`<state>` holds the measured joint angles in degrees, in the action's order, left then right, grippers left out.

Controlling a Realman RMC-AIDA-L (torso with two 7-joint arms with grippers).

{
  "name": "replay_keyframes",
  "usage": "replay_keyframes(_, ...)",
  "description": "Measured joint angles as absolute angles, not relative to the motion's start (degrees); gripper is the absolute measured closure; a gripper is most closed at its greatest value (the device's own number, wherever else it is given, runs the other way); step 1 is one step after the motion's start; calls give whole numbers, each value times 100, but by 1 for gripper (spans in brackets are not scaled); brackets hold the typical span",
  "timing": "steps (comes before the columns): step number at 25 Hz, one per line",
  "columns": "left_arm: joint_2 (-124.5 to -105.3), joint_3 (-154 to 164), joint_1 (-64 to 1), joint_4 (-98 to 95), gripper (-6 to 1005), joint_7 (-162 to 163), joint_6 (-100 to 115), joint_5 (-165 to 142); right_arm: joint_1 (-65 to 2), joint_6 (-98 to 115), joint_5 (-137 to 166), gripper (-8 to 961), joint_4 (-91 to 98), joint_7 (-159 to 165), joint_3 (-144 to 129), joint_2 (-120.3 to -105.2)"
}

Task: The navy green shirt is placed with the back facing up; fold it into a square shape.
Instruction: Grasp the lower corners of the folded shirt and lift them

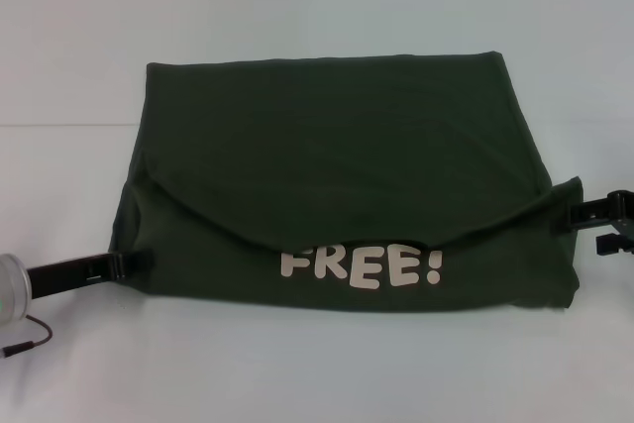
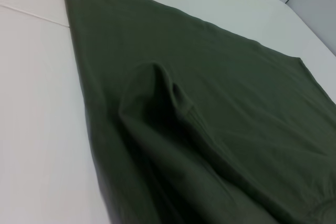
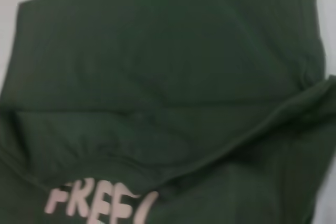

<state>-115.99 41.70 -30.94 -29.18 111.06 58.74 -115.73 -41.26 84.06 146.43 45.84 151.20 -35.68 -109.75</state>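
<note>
A large dark olive-green knit T-shirt (image 1: 337, 185) lies folded into a broad rectangle on the pale white table (image 1: 297, 7), stretched between the two grippers, with its upper layer draped over a pale "FREE!" print (image 1: 362, 266) near the front edge. The black left gripper (image 1: 134, 262) is clamped on the shirt's near left corner. The black right gripper (image 1: 575, 213) pinches the right edge opposite.

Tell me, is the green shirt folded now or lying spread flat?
Folded. The navy green shirt is a compact block with a flap lying over the lower layer, partly covering the pale FREE! print.
</note>
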Motion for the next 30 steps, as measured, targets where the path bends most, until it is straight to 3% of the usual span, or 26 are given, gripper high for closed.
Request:
replay_keyframes(12, -11608, 4157, -3093, -2918, 969, 11103, 5863, -11578, -3939, 8081, 14735, 97, 4219, 15172, -3621, -10972)
replay_keyframes(30, -11626, 4158, -3093, -2918, 969, 11100, 5866, -11539, -4161, 7540, 14742, 122, 3926, 15114, -3765, -11275)
